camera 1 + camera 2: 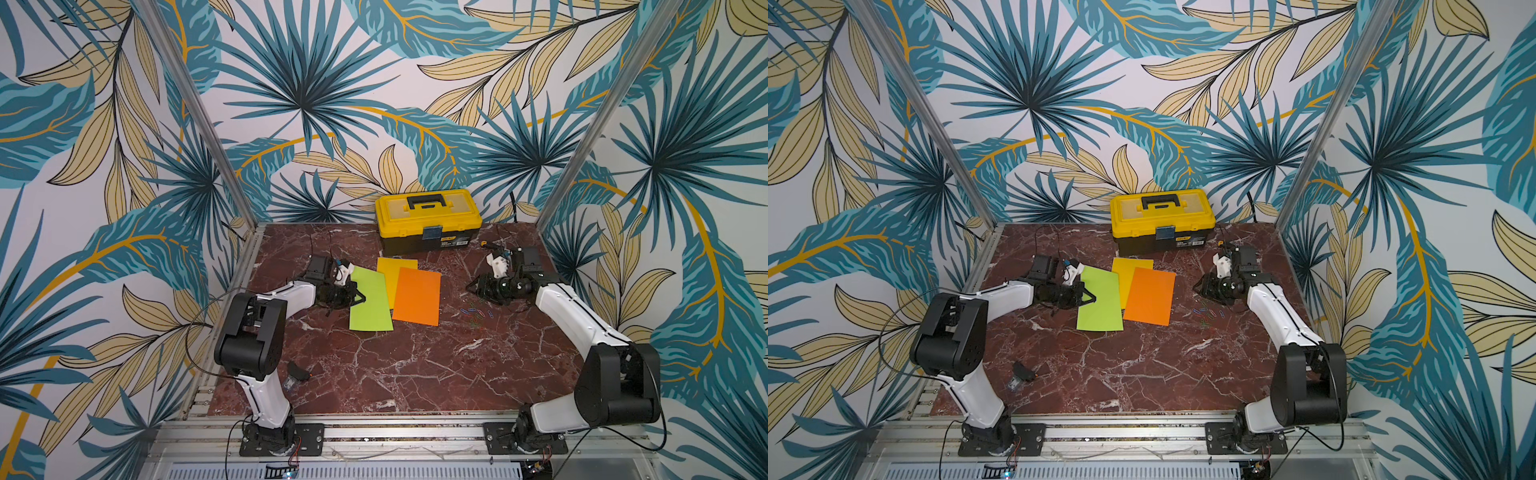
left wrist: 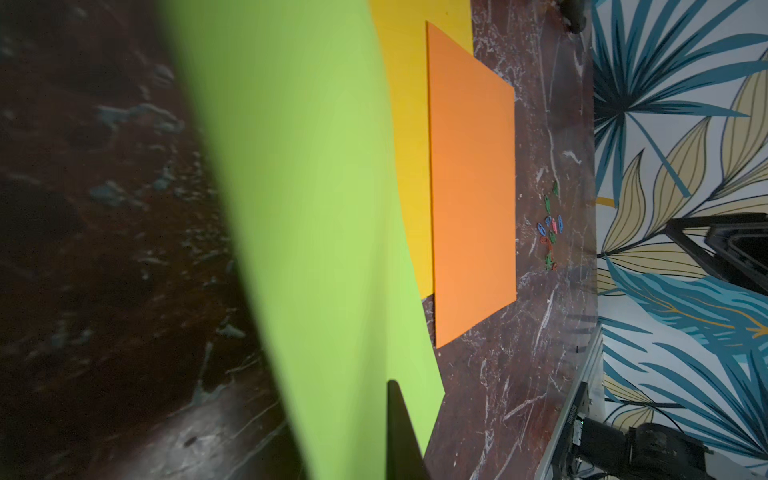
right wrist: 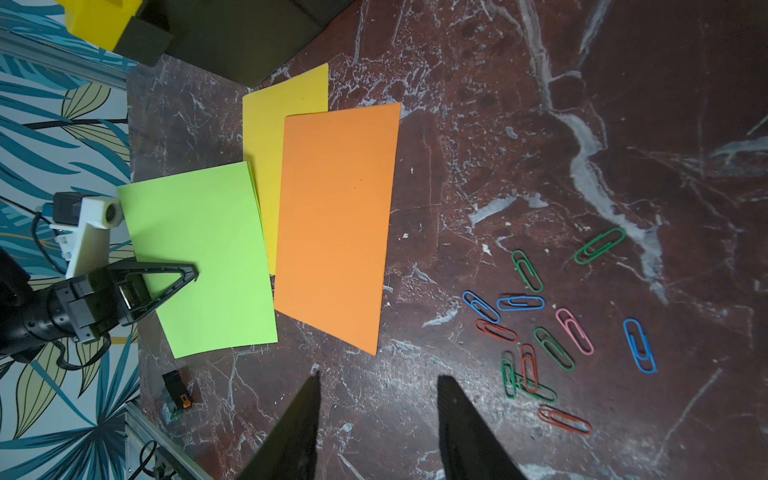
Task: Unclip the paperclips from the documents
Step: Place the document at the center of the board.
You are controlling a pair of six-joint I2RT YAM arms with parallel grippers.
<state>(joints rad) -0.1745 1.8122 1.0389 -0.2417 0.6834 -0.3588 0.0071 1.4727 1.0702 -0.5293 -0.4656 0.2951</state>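
Observation:
Three documents overlap mid-table: a lime green sheet (image 1: 372, 307), a yellow sheet (image 1: 392, 268) and an orange sheet (image 1: 417, 297). My left gripper (image 1: 362, 297) is shut on the green sheet's left edge (image 3: 166, 232); in the left wrist view one dark finger (image 2: 397, 424) lies against the green sheet (image 2: 316, 208). Several loose paperclips (image 3: 540, 332) in blue, green, red and pink lie on the marble right of the orange sheet (image 3: 336, 224), also seen in both top views (image 1: 478, 316) (image 1: 1208, 313). My right gripper (image 3: 380, 376) hangs open over bare marble between the orange sheet and the clips, holding nothing.
A yellow-and-black toolbox (image 1: 428, 220) stands at the back, behind the sheets. A small black object (image 1: 297, 374) lies near the left arm's base on the red marble table (image 1: 415, 374). Metal frame rails border the table.

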